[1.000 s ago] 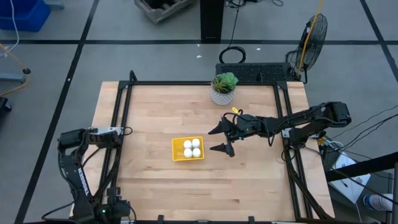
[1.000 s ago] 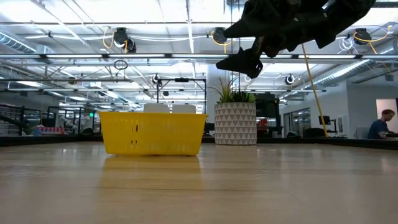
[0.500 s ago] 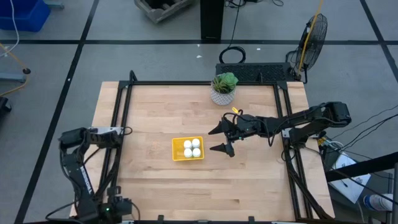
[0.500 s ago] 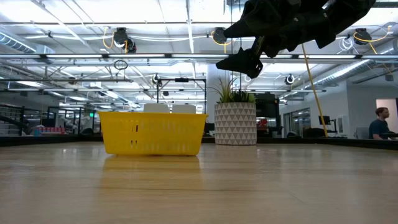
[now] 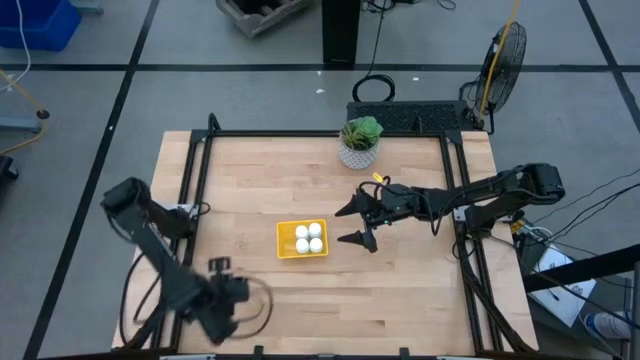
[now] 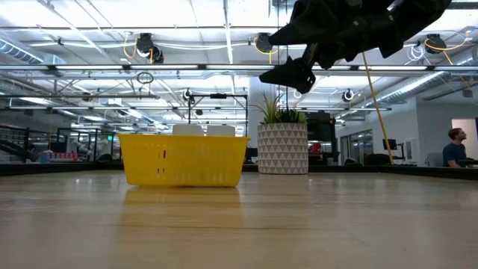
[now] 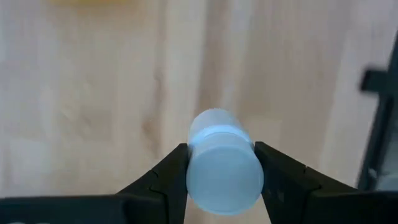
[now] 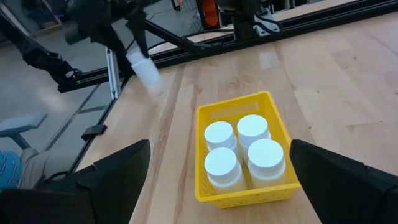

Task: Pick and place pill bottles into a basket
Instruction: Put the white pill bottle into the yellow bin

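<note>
The yellow basket (image 5: 302, 240) sits mid-table and holds several white pill bottles (image 8: 239, 149) standing upright. My left gripper (image 5: 228, 298) is over the near left part of the table, shut on one more white pill bottle (image 7: 222, 163). That bottle also shows in the right wrist view (image 8: 142, 67). My right gripper (image 5: 340, 225) hangs open and empty just right of the basket, well above the table. It also shows in the low view (image 6: 287, 71). My left gripper pinches the bottle between its two fingers, which lie on opposite sides (image 7: 186, 163) near the end that faces the wrist camera. The bottle points away along the fingers. It hangs tilted below the gripper, clear of the table (image 8: 144, 70).
A white pot with a green plant (image 5: 358, 145) stands at the far edge, beyond the basket. Black frame rails (image 5: 190, 200) run along the table's left and right sides. Bare wood lies left of and nearer than the basket. A person (image 6: 455, 146) sits far off in the room.
My left arm has swung out of its folded pose at the table's left edge. Its gripper has gone away from the near edge and to the right, over the near left of the table.
</note>
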Motion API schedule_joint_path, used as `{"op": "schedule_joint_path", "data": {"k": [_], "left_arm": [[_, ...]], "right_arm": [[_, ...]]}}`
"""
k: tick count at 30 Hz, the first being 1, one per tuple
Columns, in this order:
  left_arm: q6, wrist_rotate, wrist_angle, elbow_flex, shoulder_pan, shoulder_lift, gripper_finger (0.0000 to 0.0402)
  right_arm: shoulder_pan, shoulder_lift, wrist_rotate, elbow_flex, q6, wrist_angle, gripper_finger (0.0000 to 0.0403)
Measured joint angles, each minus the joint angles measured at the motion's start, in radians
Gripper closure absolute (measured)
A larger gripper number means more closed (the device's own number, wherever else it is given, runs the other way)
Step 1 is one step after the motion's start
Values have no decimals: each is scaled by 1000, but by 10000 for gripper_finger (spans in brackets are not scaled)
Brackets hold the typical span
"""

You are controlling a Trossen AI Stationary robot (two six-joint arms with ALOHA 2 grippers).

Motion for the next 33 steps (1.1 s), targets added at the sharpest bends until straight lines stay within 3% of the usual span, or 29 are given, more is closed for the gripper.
{"op": "schedule_joint_path", "data": {"k": [9, 17, 26, 33], "left_arm": [[356, -61, 1, 0, 330, -134, 238], [637, -27, 73, 0, 592, -126, 238], [813, 99, 176, 0, 736, -36, 238], [870, 116, 181, 0, 767, 26, 238]], "right_arm": [[30, 0, 0, 0, -30, 0, 23], [60, 0, 0, 0, -50, -1, 23], [77, 0, -1, 0, -95, -23, 23], [77, 0, -2, 0, -98, -33, 23]]}}
